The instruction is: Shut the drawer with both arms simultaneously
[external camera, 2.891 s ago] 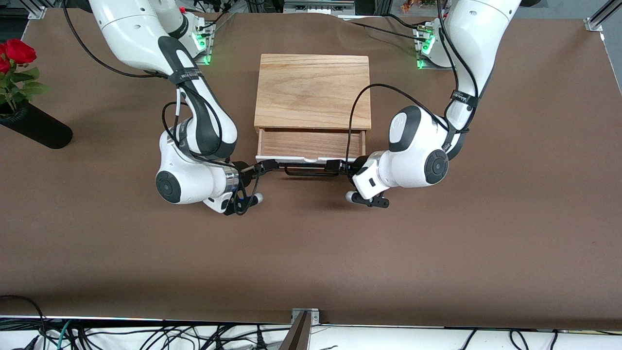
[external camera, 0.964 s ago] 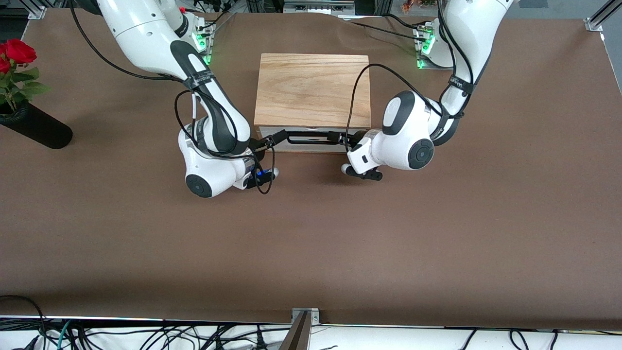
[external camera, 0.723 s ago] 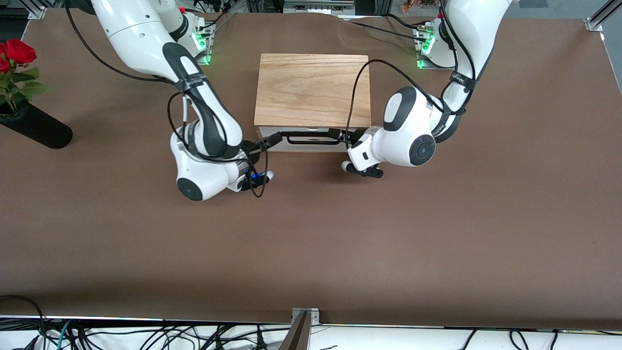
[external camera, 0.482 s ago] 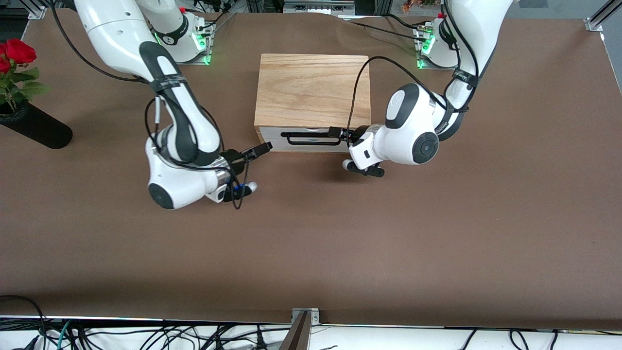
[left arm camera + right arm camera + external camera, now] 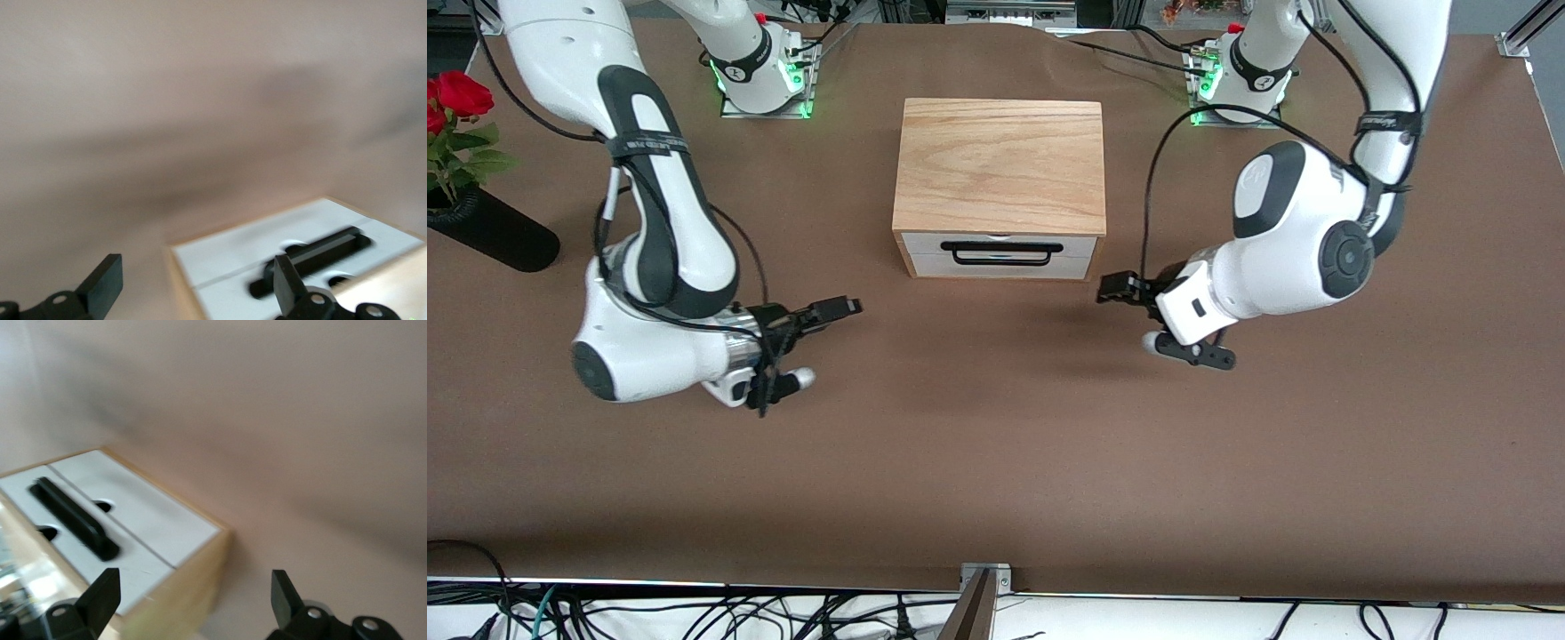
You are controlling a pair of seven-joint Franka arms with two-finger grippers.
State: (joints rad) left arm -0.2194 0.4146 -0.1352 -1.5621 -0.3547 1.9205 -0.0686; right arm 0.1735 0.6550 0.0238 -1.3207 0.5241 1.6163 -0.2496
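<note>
Presently the drawer (image 5: 1000, 254) sits flush in the box (image 5: 999, 166), mid-surface (image 5: 996, 462); left gripper (image 5: 1114, 286) hovers over the surface toward the left arm's end, fingers apart; right gripper (image 5: 845, 308) likewise toward the right arm's end, fingers apart.

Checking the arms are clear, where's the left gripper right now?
In the front view, the left gripper hangs open over bare table beside the drawer, toward the left arm's end.
</note>
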